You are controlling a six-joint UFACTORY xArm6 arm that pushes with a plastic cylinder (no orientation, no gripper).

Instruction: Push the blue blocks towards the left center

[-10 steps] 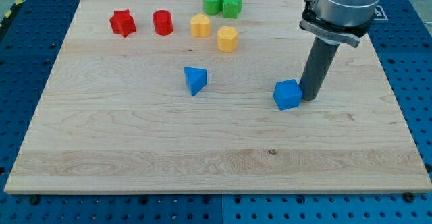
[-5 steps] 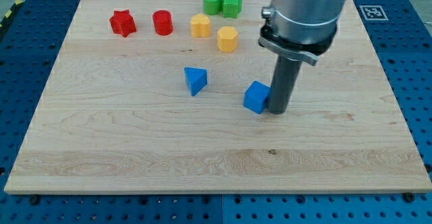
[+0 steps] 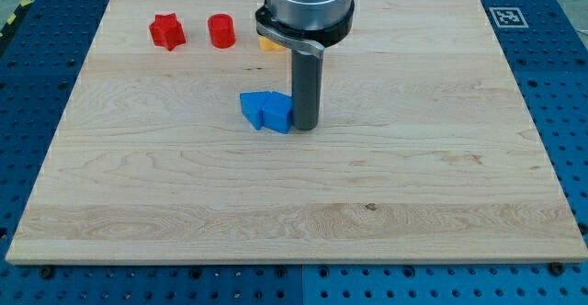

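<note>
My tip point(image 3: 304, 126) rests on the wooden board point(image 3: 441, 186) near its middle. It touches the right side of a blue cube point(image 3: 277, 114). The cube is pressed against a blue triangular block point(image 3: 251, 107) on its left. Both blue blocks sit just left of the board's middle.
A red star block point(image 3: 166, 31) and a red cylinder point(image 3: 221, 30) stand at the view's top left. A sliver of a yellow block point(image 3: 265, 42) shows beside the arm's body, which hides the other blocks behind it. A marker tag point(image 3: 507, 16) sits at the board's top right corner.
My tip has slid to the left, pushing the blue cube leftwards until it met the blue triangular block, which has shifted slightly left. The arm now covers the yellow and green blocks.
</note>
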